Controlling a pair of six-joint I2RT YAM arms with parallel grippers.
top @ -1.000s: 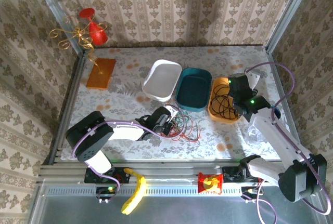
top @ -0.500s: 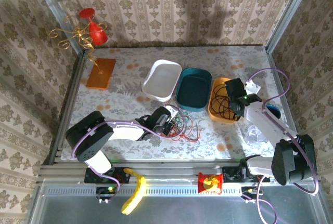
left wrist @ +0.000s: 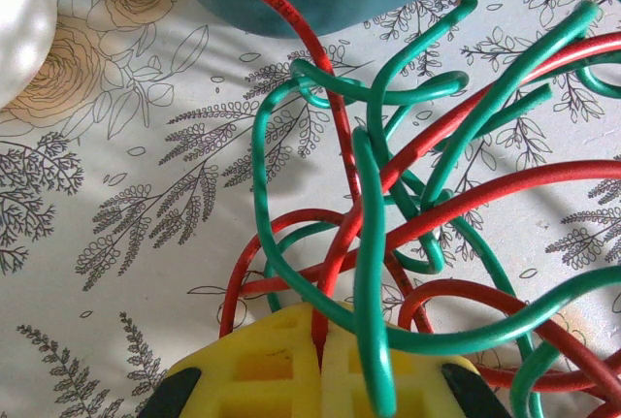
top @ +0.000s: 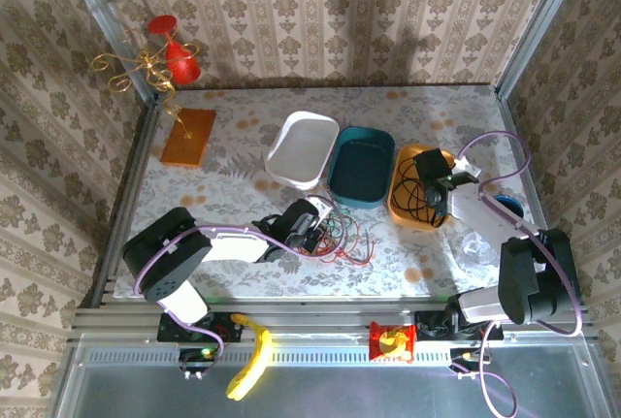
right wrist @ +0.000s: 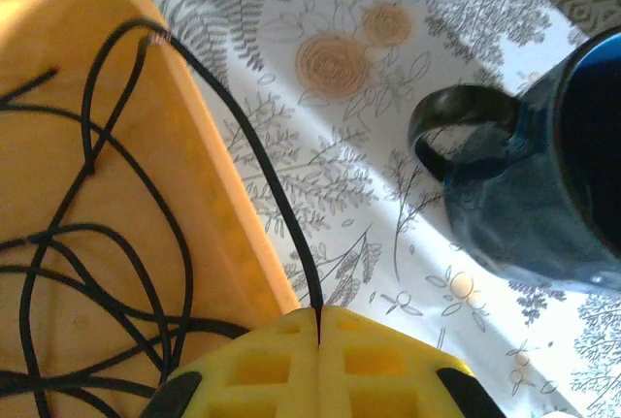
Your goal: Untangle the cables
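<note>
Bench [top: 243, 132], floral cover, is carrying most items.

Three tubs are sitting in a row at mid-bench, each just beside the next: white tub [top: 303, 149] on the left, teal tub [top: 361, 168] in the middle, orange tub [top: 396, 185] on the right.

The left arm is lying low across the near left of the bench. The right arm is reaching in from the near right toward the orange tub.

Blue mug [top: 506, 209] is standing on the bench to the right of the orange tub; in the right wrist view its handle is pointing toward that tub.

Left claw [top: 315, 229] is resting at the left edge of the red-and-green tangle [top: 345, 237], which is lying on the bench in front of the white and teal tubs. In the left wrist view its yellow pads are pressing together on the red cable [left wrist: 335, 151], which is running into the seam between them. Green cable [left wrist: 369, 243] is looping over one pad and weaving through the red strands.

Right claw [top: 433, 203] is sitting over the orange tub. In the right wrist view its pads are closing flat on the black cable [right wrist: 288, 229], which is crossing the tub rim. The rest of the black cable is coiling loosely inside the orange tub.
</note>
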